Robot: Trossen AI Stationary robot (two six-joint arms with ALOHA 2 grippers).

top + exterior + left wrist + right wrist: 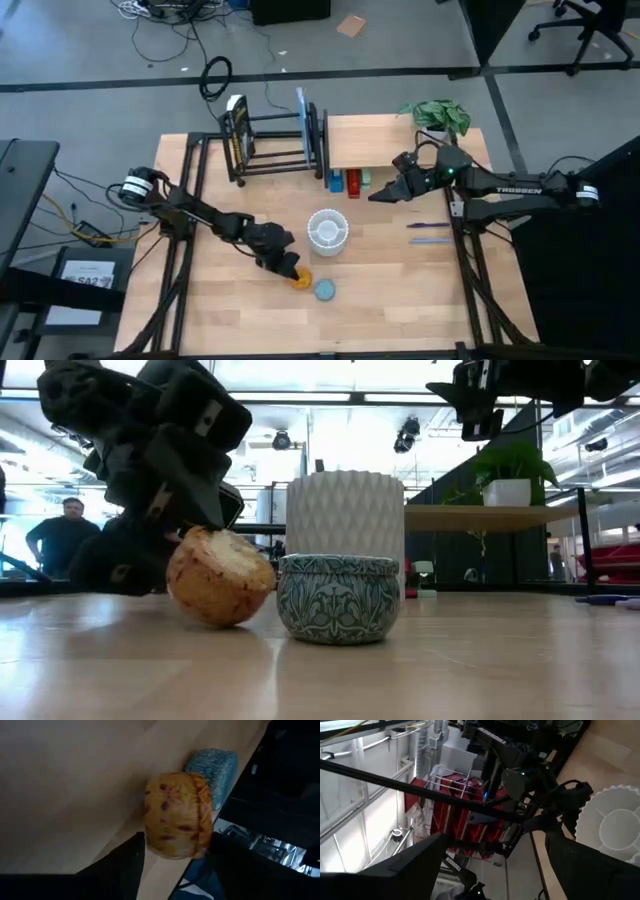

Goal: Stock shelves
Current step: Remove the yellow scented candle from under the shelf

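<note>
A golden-brown muffin (301, 279) with dark spots lies on the wooden tabletop next to a small blue patterned tin (325, 290). My left gripper (289, 267) is shut on the muffin (177, 812). My right gripper (381, 195) hangs open and holds nothing, above the table just in front of the light wooden shelf (385, 140). The black bar rack (275, 140) stands left of that shelf, with a dark packet at its left end. My left gripper pinches the muffin between its two fingers, on two opposite sides of its lower part (150, 837). The fingers (150, 550) slant down at it from the table's left. The muffin (220, 575) is tilted, with its underside resting on the table beside the tin (338, 598).
A white ribbed pot (327, 228) stands just behind the muffin and tin. Red, blue and green items (347, 182) stand under the wooden shelf, and a potted plant (438, 117) sits on its right end. Pens (430, 232) lie toward the right. A person (62, 530) stands beyond the table.
</note>
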